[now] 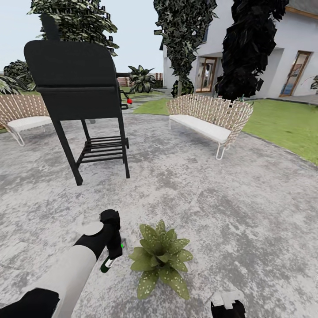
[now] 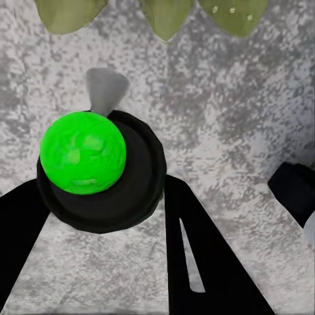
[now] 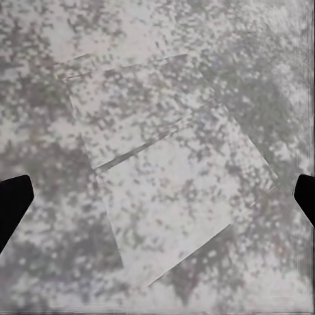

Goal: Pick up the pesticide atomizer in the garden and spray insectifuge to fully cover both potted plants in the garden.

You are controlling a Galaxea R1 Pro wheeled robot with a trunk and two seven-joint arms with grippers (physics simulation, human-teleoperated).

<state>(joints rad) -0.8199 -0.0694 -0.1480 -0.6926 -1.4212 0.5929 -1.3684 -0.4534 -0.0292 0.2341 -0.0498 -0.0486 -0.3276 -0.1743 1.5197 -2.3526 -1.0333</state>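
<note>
So our left tool (image 1: 112, 256) is clamped on the slim dark green-black atomizer bottle (image 1: 107, 264), lower left of frame, long axis tilted down. The speckled green potted rosette (image 1: 161, 260) sits just right of it; right tool (image 3: 157, 190) spread open.

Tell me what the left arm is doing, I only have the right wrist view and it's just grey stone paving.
Observer: The left gripper is closed on the pesticide atomizer, low over the patio.
Operator: Any plant close to it?
Observer: Yes, a potted plant sits just to the right of that gripper, on the stone.
Operator: And my right gripper?
Observer: The right gripper is low, further right than the plant, fingers wide apart and empty.
</note>
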